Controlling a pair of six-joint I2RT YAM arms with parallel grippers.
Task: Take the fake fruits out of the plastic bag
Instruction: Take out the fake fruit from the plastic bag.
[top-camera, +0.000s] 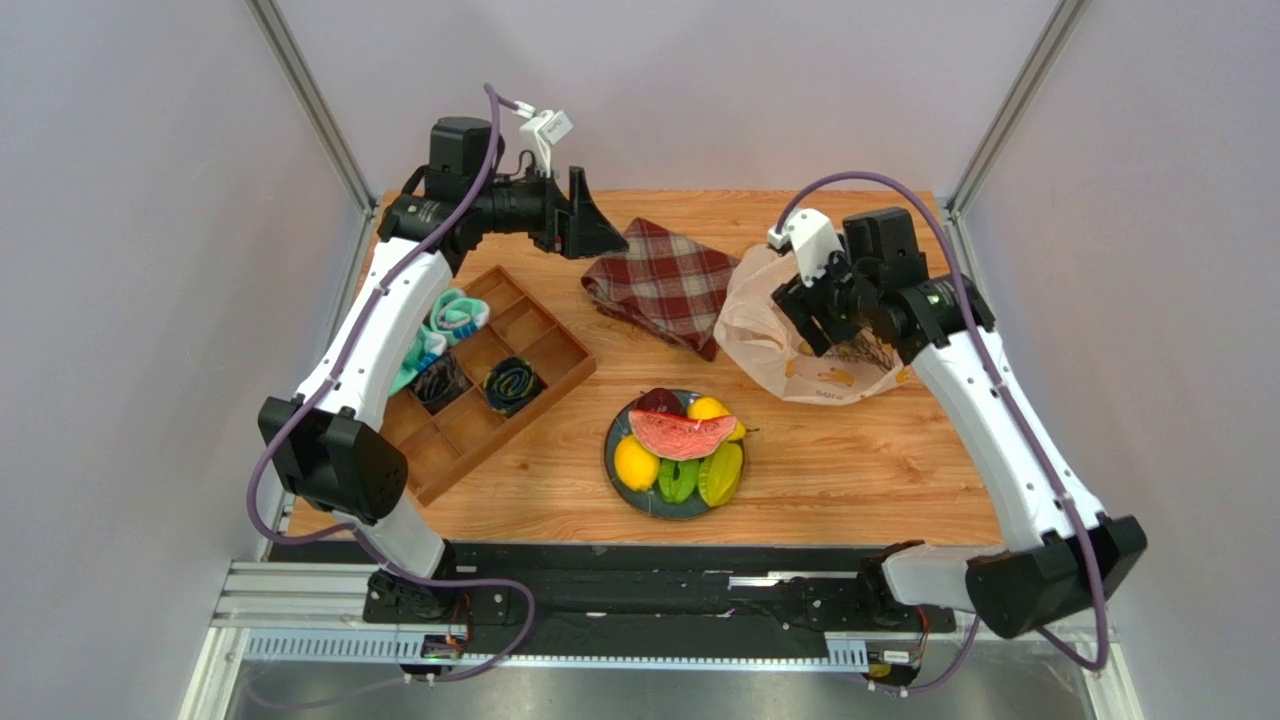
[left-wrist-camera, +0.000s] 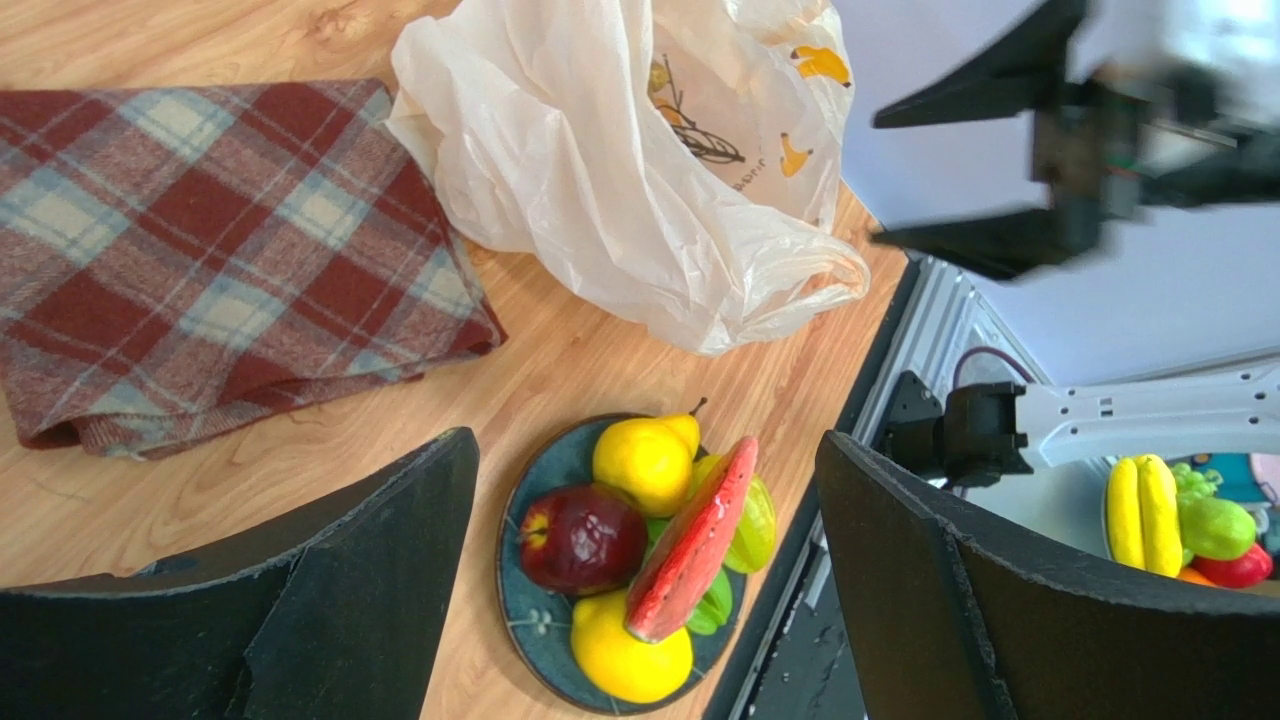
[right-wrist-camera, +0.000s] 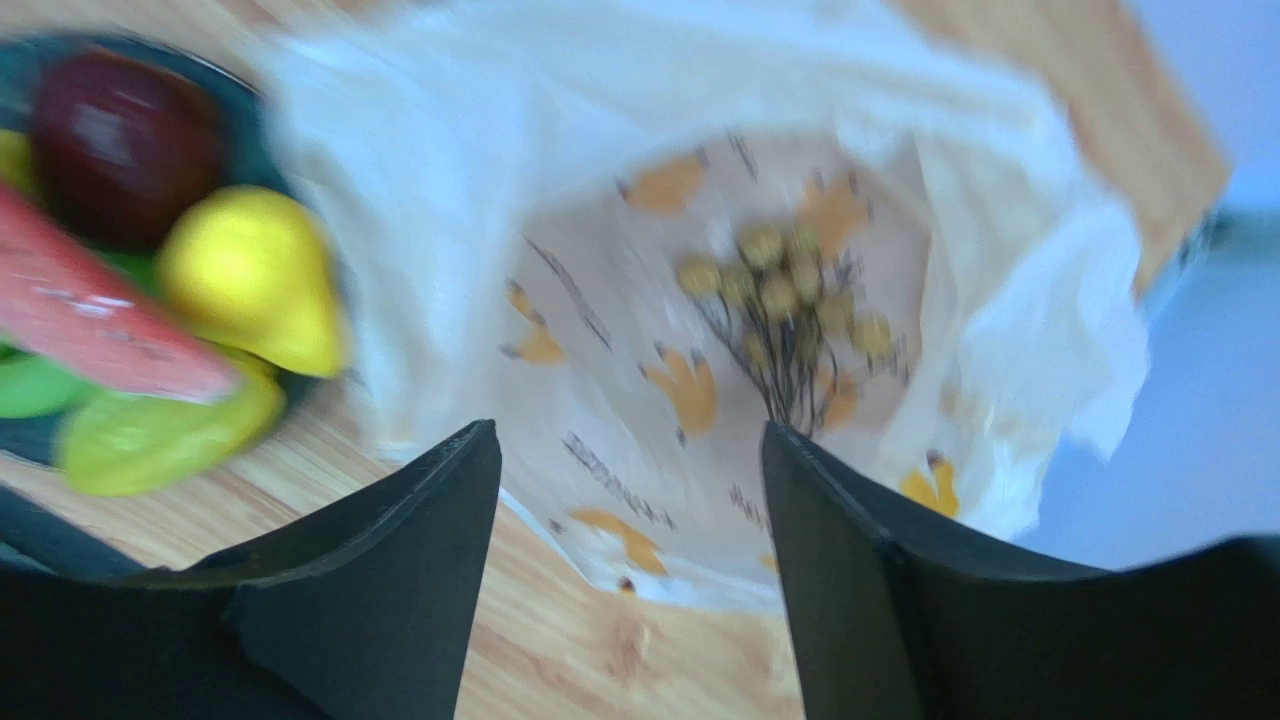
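Just beyond your right gripper (right-wrist-camera: 628, 450), jaws apart and empty, the grape bunch (right-wrist-camera: 789, 293) lies inside the plastic bag (right-wrist-camera: 451, 195), stems pointing back at you; your left gripper (left-wrist-camera: 646, 443), also spread, is well away.

One plate (top-camera: 615, 440) holds six fake fruits (top-camera: 676, 450): one dark red fruit (top-camera: 658, 402) at 11 o'clock, one yellow pear (top-camera: 709, 408) at 1, one watermelon slice (top-camera: 684, 435) across the centre, one lemon (top-camera: 636, 464) at 8, one green piece (top-camera: 679, 482) at 6, one yellow-green piece (top-camera: 721, 474) at 4. One grape bunch (right-wrist-camera: 789, 300) sits inside the one plastic bag (top-camera: 766, 338). One plaid cloth (top-camera: 661, 282), one wooden tray (top-camera: 553, 342).
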